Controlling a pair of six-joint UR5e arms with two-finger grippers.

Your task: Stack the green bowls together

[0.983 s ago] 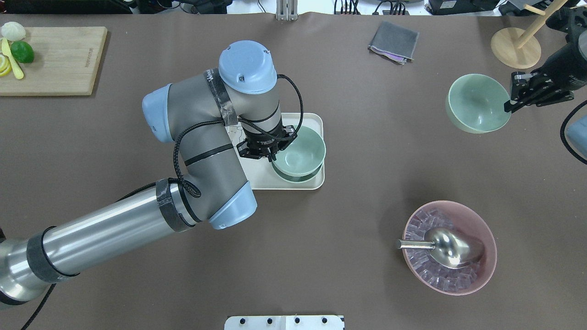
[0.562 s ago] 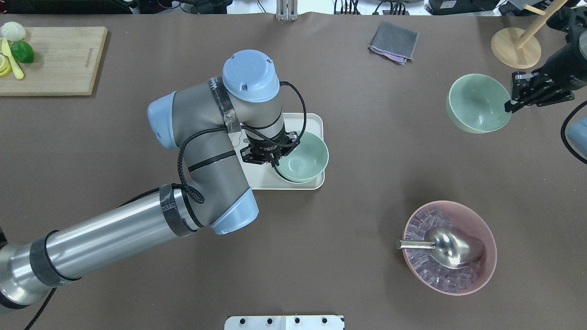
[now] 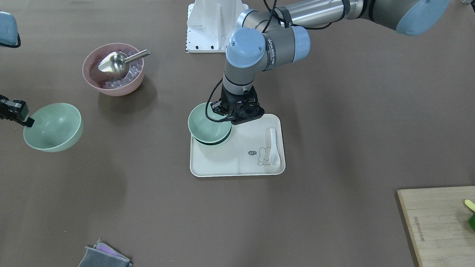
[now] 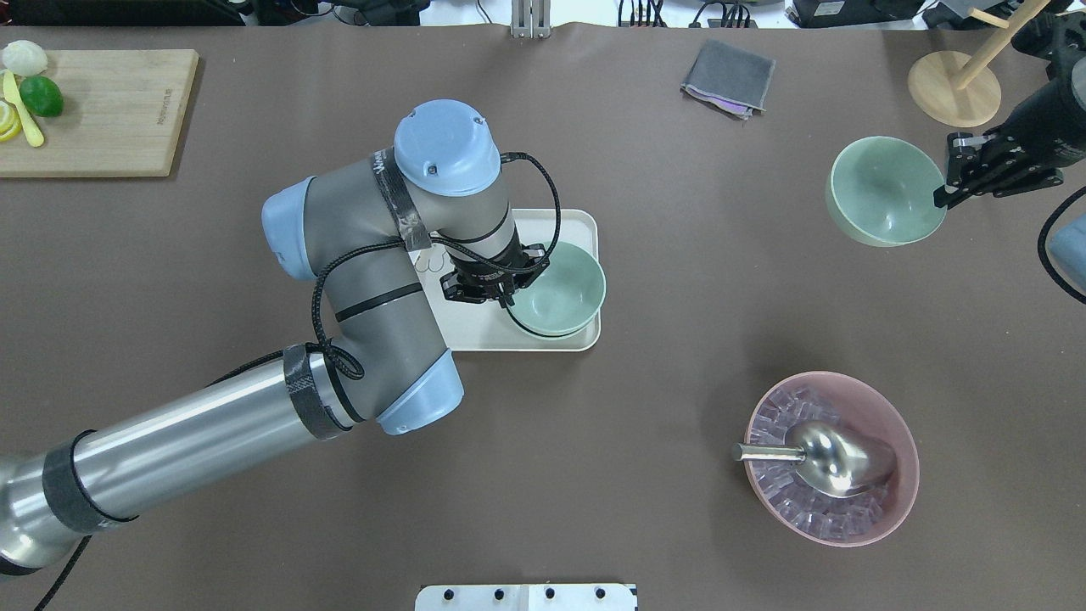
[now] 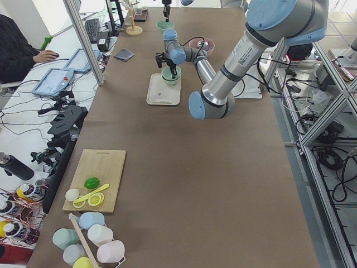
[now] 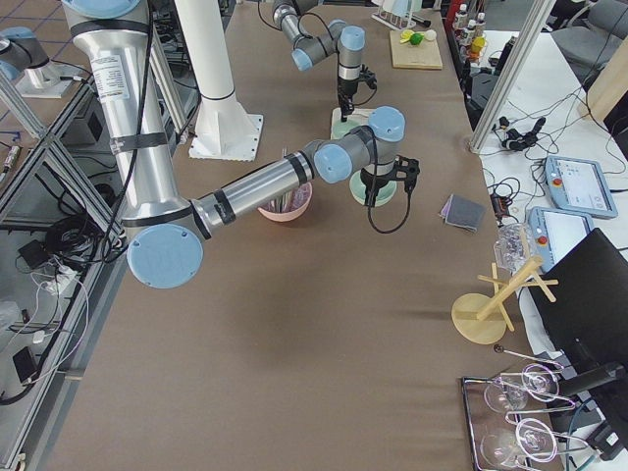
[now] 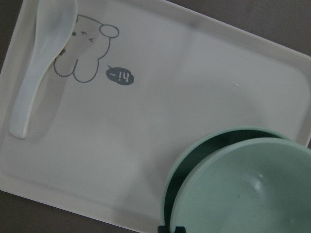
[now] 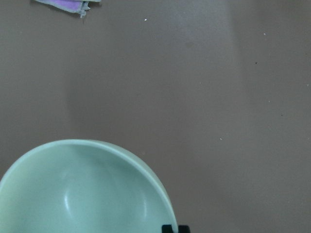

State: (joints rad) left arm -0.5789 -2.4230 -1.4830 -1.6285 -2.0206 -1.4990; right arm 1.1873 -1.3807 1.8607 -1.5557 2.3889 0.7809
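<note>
poised over the tray [image 4: 578, 224]
left gripper [image 4: 507, 299] pinches the upper bowl [image 4: 563, 288] by its rim over the lower bowl [image 7: 192, 158], perhaps touching; right gripper [image 4: 942, 198] pinches the third bowl [image 4: 882, 191] by its rim.

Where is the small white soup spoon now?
Front-facing view: the small white soup spoon lies on the cream tray, along its right edge beside the rabbit drawing, apart from the pale green bowls.

You get one clear lane: bare surface [image 4: 721, 271] btwn L-held green bowl [image 4: 564, 293] over the tray [image 4: 570, 225] and R-held green bowl [image 4: 887, 191]. Obstacles: pink bowl [image 4: 904, 416] w/ scoop [image 4: 840, 462] nearer robot, grey cloth [image 4: 730, 76] at far edge, L arm [image 4: 373, 280] over tray's left.
</note>
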